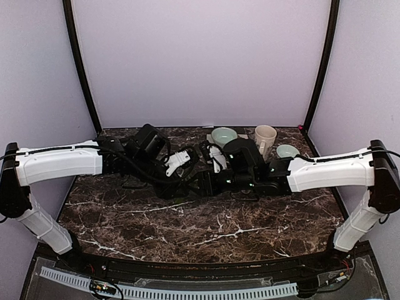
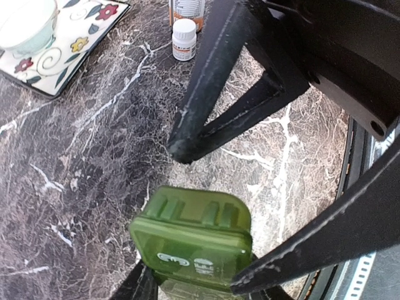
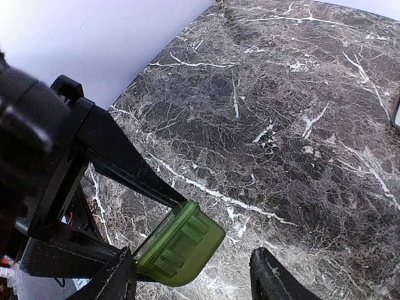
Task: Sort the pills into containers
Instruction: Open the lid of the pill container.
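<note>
Closest to the left wrist camera, the green pill box (image 2: 190, 234) is clamped in the left gripper (image 2: 199, 289) over the marble table (image 2: 94, 162). Both arms reach inward, well above the table, and meet near its middle. The right gripper (image 3: 190, 281) faces the left one with its jaws wide around the box: one finger (image 3: 115, 281) lies against it and the other stands apart. Beyond them stand a small white bottle (image 2: 184, 39), a larger bottle (image 2: 187, 7), a pale bowl (image 2: 25, 25) on a flowered tray (image 2: 87, 37), a mug (image 1: 265, 139) and a second bowl (image 1: 287, 150). Whether the box holds pills cannot be told.
</note>
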Robot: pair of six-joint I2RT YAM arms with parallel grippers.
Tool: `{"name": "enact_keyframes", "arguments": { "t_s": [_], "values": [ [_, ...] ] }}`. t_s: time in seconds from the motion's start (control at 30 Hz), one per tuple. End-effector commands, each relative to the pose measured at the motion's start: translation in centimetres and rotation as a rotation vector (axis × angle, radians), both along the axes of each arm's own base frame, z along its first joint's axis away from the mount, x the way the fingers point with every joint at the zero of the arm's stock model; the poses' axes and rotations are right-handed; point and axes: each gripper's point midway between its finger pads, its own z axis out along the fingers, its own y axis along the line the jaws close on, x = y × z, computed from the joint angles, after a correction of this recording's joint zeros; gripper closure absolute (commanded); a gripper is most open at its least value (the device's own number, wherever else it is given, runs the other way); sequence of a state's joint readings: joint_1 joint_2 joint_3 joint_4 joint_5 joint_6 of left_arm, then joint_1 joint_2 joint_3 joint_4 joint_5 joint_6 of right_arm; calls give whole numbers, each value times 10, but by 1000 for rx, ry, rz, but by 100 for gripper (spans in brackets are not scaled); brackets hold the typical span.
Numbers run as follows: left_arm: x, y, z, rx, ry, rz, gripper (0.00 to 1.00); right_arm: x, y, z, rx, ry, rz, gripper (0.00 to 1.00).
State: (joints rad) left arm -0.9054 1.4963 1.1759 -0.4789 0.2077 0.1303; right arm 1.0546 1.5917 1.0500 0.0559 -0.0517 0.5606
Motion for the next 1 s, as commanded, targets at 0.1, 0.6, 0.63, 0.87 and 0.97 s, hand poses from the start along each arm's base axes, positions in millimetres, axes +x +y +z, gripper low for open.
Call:
{"name": "enact_keyframes", "arguments": {
  "t_s": [0.1,0.6,0.63,0.87,0.97],
  "values": [
    [-29,-16,34,-69,-52,-162,83,33,-48,-17,-166,-60,-144,37],
    [-32,-13,12,31,-89,-191,81,30,-56,-24,-153,-55,-138,36],
    [-33,-14,12,31,-88,-195,81,31,-55,-23,-151,-60,-137,36],
    [-40,-12,7,46,-73,-212,81,41,-49,-13,-118,-101,-137,36],
    [-42,-11,4,54,-64,-214,81,43,-46,-4,-83,-118,-133,36]
  ]
}}
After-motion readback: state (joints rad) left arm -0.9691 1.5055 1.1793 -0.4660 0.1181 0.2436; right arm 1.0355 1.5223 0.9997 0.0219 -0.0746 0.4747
